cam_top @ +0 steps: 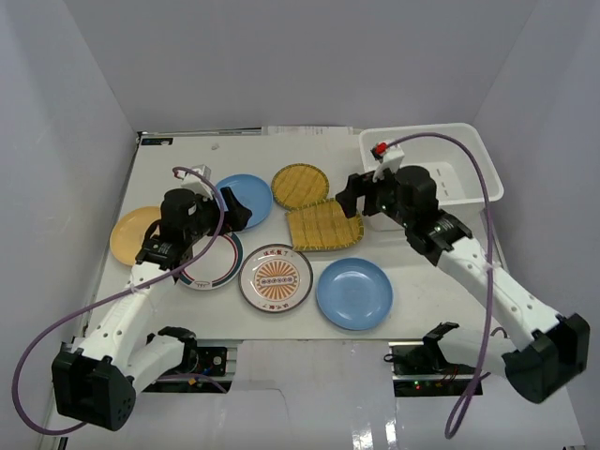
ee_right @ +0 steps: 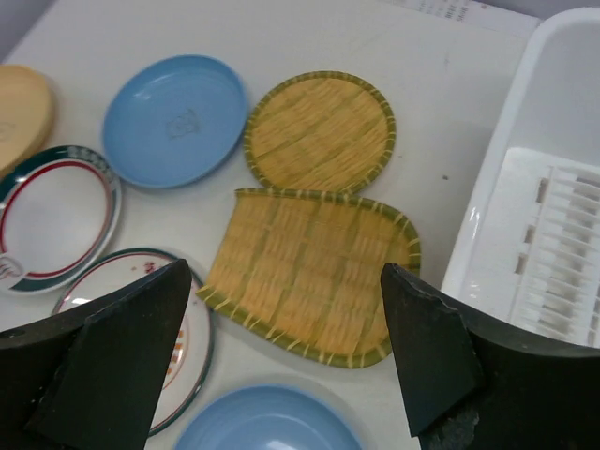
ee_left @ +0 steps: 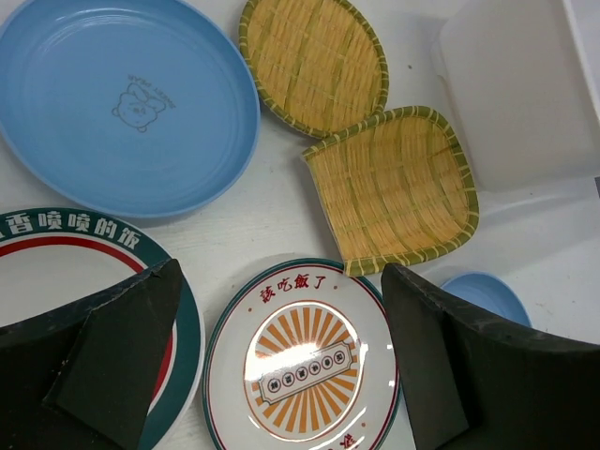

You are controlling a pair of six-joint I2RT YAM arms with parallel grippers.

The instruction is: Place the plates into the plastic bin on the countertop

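The right claw (ee_right: 286, 274) hung released and empty. Its two fingers were spread wide over the squarish woven plate (ee_right: 309, 281), which lay flat directly beneath the gap. The plastic bin (ee_right: 487, 202) stood at 3 o'clock in that wrist view, just beside the plate's edge.

The left claw (ee_left: 281, 277) was likewise spread and held nothing. The sunburst plate (ee_left: 300, 361) lay at 6 o'clock between its fingers. The green-rimmed plate (ee_left: 56, 272) was partly hidden under the finger at 8 o'clock, and the far blue plate (ee_left: 122, 103) lay at 11 o'clock.

Counted from above, there were seven plates, all on the surface (cam_top: 309, 150) and outside the bin: two blue, two woven, two white with patterned rims, and one yellow-orange plate (cam_top: 134, 234) at the 9 o'clock edge. There was one bin, at 1 o'clock on the surface. The round woven plate (cam_top: 300, 186) met the squarish one rim to rim. The near blue plate (cam_top: 353, 293) lay at 5 o'clock from the squarish one, apart from it.

Only the top view showed most of the yellow-orange plate; the right wrist view caught just its edge at 10 o'clock. The left wrist view made the red characters on the sunburst plate's rim most distinct. The right wrist view alone showed the ribs of a white insert (ee_right: 553, 244) lying inside the bin.
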